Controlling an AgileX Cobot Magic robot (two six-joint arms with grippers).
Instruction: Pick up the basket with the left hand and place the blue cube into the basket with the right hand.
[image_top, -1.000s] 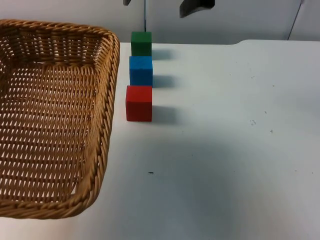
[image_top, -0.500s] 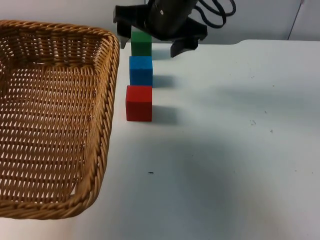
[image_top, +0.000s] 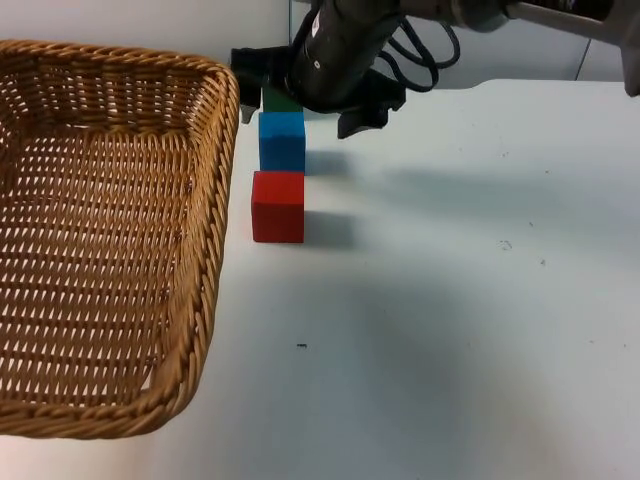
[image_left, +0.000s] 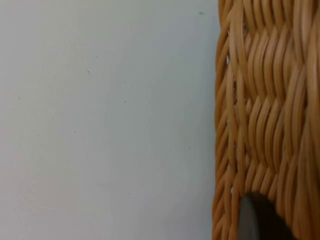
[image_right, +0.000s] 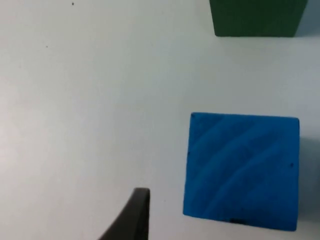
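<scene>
White table (image_top: 470, 330) w/ grey wall behind. Top view: my right gripper (image_top: 300, 112), fingers spread, hovers over the blue cube (image_top: 282, 140), btwn green cube (image_top: 277, 99) and red cube (image_top: 277, 206); basket (image_top: 215, 200) just beside. Left wrist view: fingertip on basket weave; left gripper's grip — cannot tell. Right wrist view: blue cube off-centre; risk: descent clips green neighbour.
</scene>
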